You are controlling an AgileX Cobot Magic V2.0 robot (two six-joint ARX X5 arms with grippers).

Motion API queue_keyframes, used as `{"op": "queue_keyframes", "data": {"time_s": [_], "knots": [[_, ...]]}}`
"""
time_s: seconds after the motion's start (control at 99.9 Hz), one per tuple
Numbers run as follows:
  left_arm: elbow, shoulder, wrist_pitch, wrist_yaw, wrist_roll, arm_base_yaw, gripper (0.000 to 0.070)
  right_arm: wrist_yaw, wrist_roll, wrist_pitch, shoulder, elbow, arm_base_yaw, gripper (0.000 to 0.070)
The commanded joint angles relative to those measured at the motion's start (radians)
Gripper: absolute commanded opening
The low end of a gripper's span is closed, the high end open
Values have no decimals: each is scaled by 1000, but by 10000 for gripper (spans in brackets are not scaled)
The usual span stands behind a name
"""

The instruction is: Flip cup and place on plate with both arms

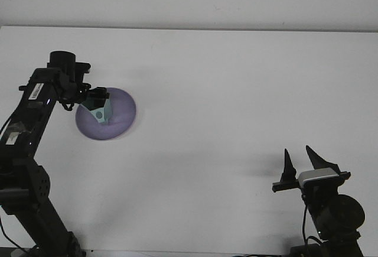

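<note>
- Far left, the left arm (35, 100) reaches in from the counter's edge, bent so its claw arrives over the plate from the side.
- The left claw (94, 96) is pinching the cup (100, 111); the dark fingers sit at the cup's top edge, so the grip looks meant to set it down rather than drop it.
- The cup, pale teal with a dark dot on its side, sits over the left half of the plate (121, 115). Whether its base is touching the plate or hanging just above, I cannot tell from this angle.
- The plate, purple and round, lies flat on the white counter (224, 91), well left of centre, within easy reach of that arm.
- The middle of the counter holds nothing the task needs.
- Bottom right, the right claw (301, 162) points upward, fingers spread and holding nothing, well apart from the plate — parked clear, I'd judge, so the left arm can finish the placing alone.
- My read: the placing is nearly done, release to come.
</note>
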Motion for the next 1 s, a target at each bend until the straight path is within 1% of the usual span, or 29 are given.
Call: {"op": "queue_keyframes", "data": {"time_s": [0.0, 0.12, 0.27, 0.39, 0.42, 0.46, 0.48, 0.51, 0.52, 0.53, 0.55, 0.56, 0.58, 0.59, 0.61, 0.62, 0.71, 0.73, 0.78, 0.8, 0.81, 0.871, 0.941, 0.991], "knots": [[59, -25, -28, 3, -6, 3, 469, 0, 13, 5, 4, 9, 2, 367], [118, -80, -54, 4, -10, 3, 468, 0, 13, 5, 4, 9, 2, 367], [124, -195, -53, 6, -12, 3, 464, 0, 13, 5, 4, 9, 2, 367], [124, -312, -62, 6, -55, 3, 451, 0, 13, 4, 4, 9, 2, 367], [124, -345, -64, 6, -58, 3, 425, 0, 13, 4, 4, 9, 2, 367], [124, -389, -68, 6, -58, 3, 350, 0, 13, 4, 4, 9, 2, 367], [124, -411, -71, 6, -58, 3, 299, 0, 13, 3, 4, 9, 2, 366], [124, -451, -75, 6, -58, 3, 197, 0, 13, 3, 4, 9, 2, 366], [124, -456, -75, 6, -58, 3, 182, 0, 13, 3, 4, 9, 2, 366], [124, -466, -76, 6, -58, 3, 153, 0, 13, 2, 4, 9, 2, 366], [124, -492, -79, 6, -58, 3, 84, 0, 13, 2, 4, 9, 2, 364], [124, -498, -80, 6, -58, 3, 70, 0, 13, 2, 4, 9, 2, 363], [124, -520, -86, 6, -56, 3, 17, 1, 13, 2, 4, 9, 2, 359], [124, -535, -90, 6, -53, 3, 0, 1, 13, 2, 4, 9, 2, 358], [124, -550, -95, 6, -51, 3, 6, 1, 13, 2, 4, 9, 2, 354], [124, -565, -99, 6, -48, 3, 15, 2, 13, 2, 4, 9, 2, 347], [105, -650, -114, 6, -34, 8, 13, 9, 14, 2, 4, 9, 2, 299], [97, -665, -113, 6, -31, 9, 13, 12, 14, 2, 4, 9, 2, 276], [51, -719, -96, 6, -30, 10, 13, 28, 14, 2, 4, 9, 2, 191], [18, -751, -81, 6, -30, 10, 13, 37, 14, 2, 4, 9, 2, 140], [10, -757, -77, 6, -30, 10, 13, 38, 14, 2, 4, 9, 2, 129], [-100, -843, -11, 6, -28, 10, 13, 70, 14, 2, 3, 10, 1, 4], [-269, -961, 113, 6, -30, 9, 13, 107, 16, 3, 2, 10, 1, 0], [-412, -1057, 227, 6, -36, 9, 13, 115, 17, 6, 2, 10, 0, 0]]}}
